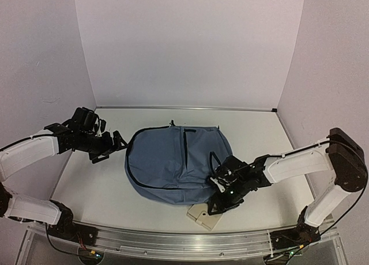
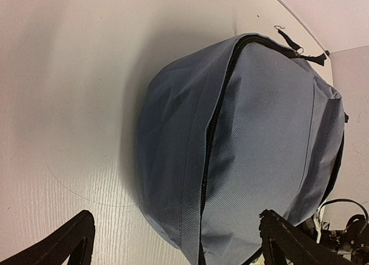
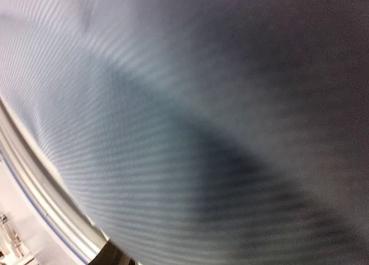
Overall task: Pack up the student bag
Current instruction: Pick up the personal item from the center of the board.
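The student bag (image 1: 173, 161) is a large slate-blue backpack lying flat in the middle of the table, with a dark zipper (image 2: 214, 120) running along its side. My left gripper (image 1: 112, 144) is open and empty, just left of the bag and apart from it. In the left wrist view its fingers (image 2: 75, 239) stand wide on either side of the bag's near end (image 2: 173, 178). My right gripper (image 1: 222, 191) presses against the bag's front right edge beside a dark strap loop (image 1: 215, 160). The right wrist view shows mostly blurred blue fabric (image 3: 190, 120), so its fingers are mostly hidden.
A flat beige item (image 1: 203, 219) lies on the table at the bag's front edge, partly under my right gripper. A metal rail (image 1: 173, 239) runs along the near table edge. White walls close in the back and both sides.
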